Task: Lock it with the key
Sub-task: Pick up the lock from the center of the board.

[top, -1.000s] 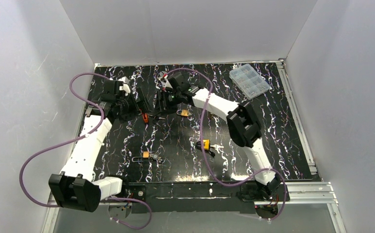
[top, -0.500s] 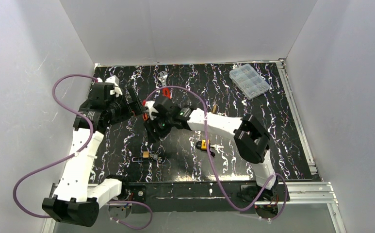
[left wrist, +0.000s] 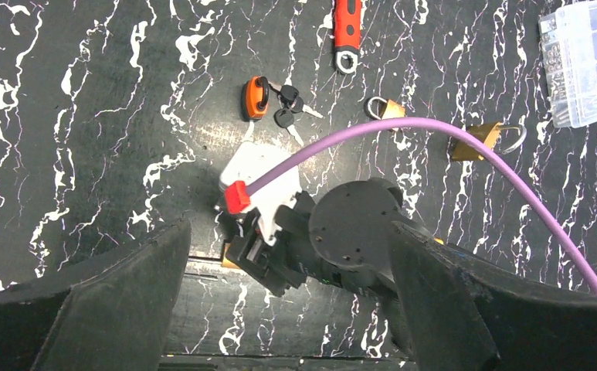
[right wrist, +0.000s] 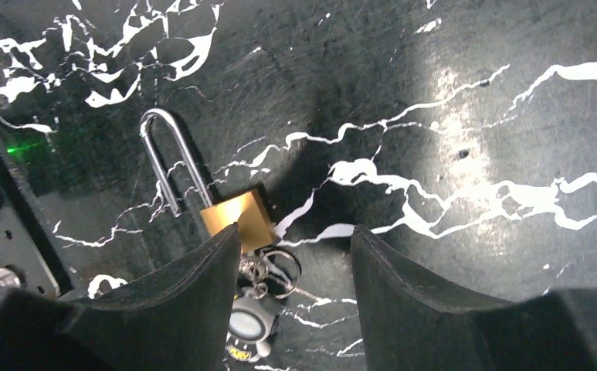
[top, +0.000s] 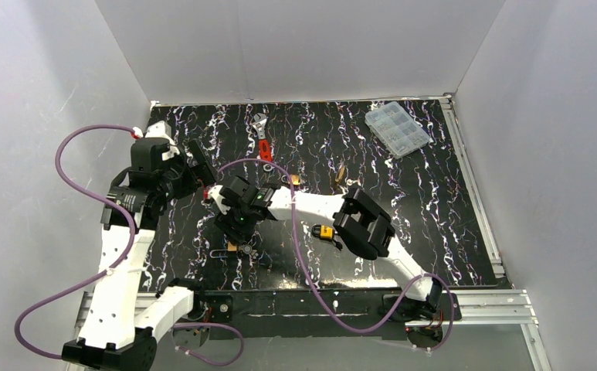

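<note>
From above, your right gripper [top: 230, 224] hangs over the long-shackle padlock [top: 232, 247] near the front edge of the table [top: 449, 216], with its keys [top: 248, 253] just right of it. Your left gripper [top: 195, 165] is further back on the left, apart from both.

Left wrist: your fingers [left wrist: 125, 301] are spread wide with nothing between them. Below them is the right arm [left wrist: 353, 232], and beyond it an orange lock [left wrist: 256, 98] and a wrench [left wrist: 346, 27].

Right wrist: the jaws are parted and grip nothing. The padlock lies flat, its brass body just at one finger's [right wrist: 195, 301] tip, the shackle pointing away and the keys showing between the fingertips
</note>
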